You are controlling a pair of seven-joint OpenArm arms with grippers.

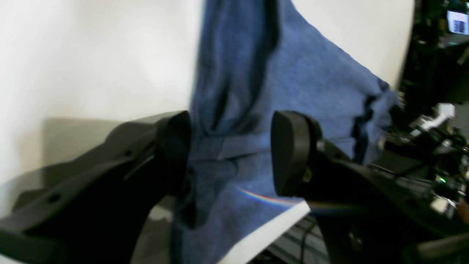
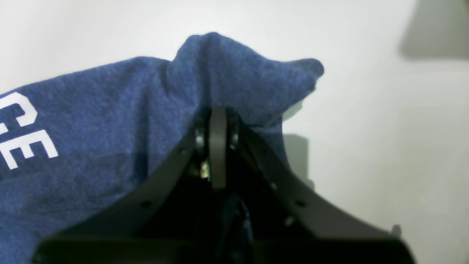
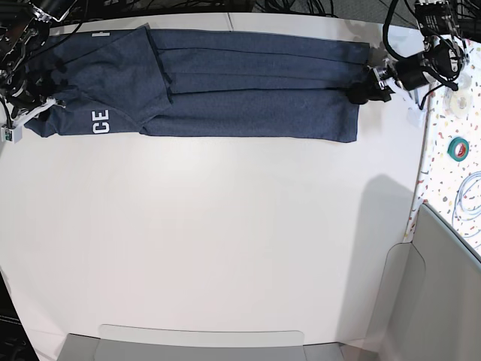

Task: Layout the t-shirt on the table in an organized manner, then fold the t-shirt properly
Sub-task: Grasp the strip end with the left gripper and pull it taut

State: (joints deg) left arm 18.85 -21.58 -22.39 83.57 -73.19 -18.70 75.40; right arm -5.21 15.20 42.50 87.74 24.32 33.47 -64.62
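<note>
The dark blue t-shirt [image 3: 248, 83] lies along the far side of the white table [image 3: 225, 241] as a long band, with folds running lengthwise. White letters [image 3: 100, 120] show at its left end. My right gripper [image 2: 218, 119] is shut on a raised peak of the t-shirt [image 2: 91, 121] beside the lettering; in the base view it [image 3: 46, 96] is at the shirt's left end. My left gripper [image 1: 231, 154] is open at the shirt's right end [image 3: 359, 89]. The cloth [image 1: 300, 73] and its hem sit between the spread fingers [image 1: 293, 154], unpinched.
A speckled strip along the right edge carries a green tape roll [image 3: 458, 147] and a cable coil [image 3: 470, 195]. A translucent grey panel [image 3: 203, 342] lies at the near edge. In the left wrist view the table's edge [image 1: 263, 234] runs just under the shirt, with dark equipment [image 1: 432, 146] beyond.
</note>
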